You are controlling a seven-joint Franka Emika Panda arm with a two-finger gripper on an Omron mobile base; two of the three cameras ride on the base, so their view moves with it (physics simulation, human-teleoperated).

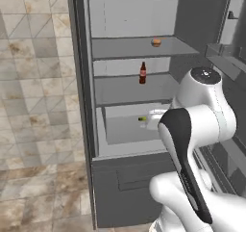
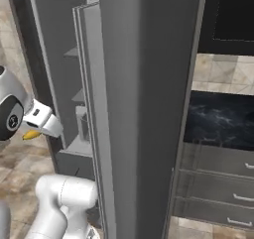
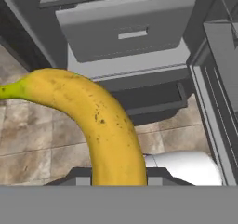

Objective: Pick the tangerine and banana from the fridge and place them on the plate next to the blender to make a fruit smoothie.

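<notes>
Here the fridge (image 1: 86, 130) stands open through the middle of the left base view, its pale grey shelves stacked one above another. On the upper shelf, near the top centre of the frame, sits the tangerine (image 1: 156, 42), small and orange. One shelf down, just right of centre, a dark red-labelled bottle (image 1: 142, 73) stands upright. Lower still is a light grey drawer (image 1: 125, 127), and a yellow-green tip of the banana (image 1: 142, 119) pokes out beside the white arm at mid-frame.

In the hand view the gripper (image 3: 118, 179) is clamped narrowly on the banana (image 3: 100, 125), which rises from the bottom centre between the fingertips and curves up toward the left edge. Its skin is bright yellow with small brown flecks, and the stem end at the far left turns greenish. Behind it, in the upper half of that frame, lie the fridge drawer (image 3: 128, 30) and its shelf edge, with tiled floor (image 3: 42, 144) below at left.
</notes>
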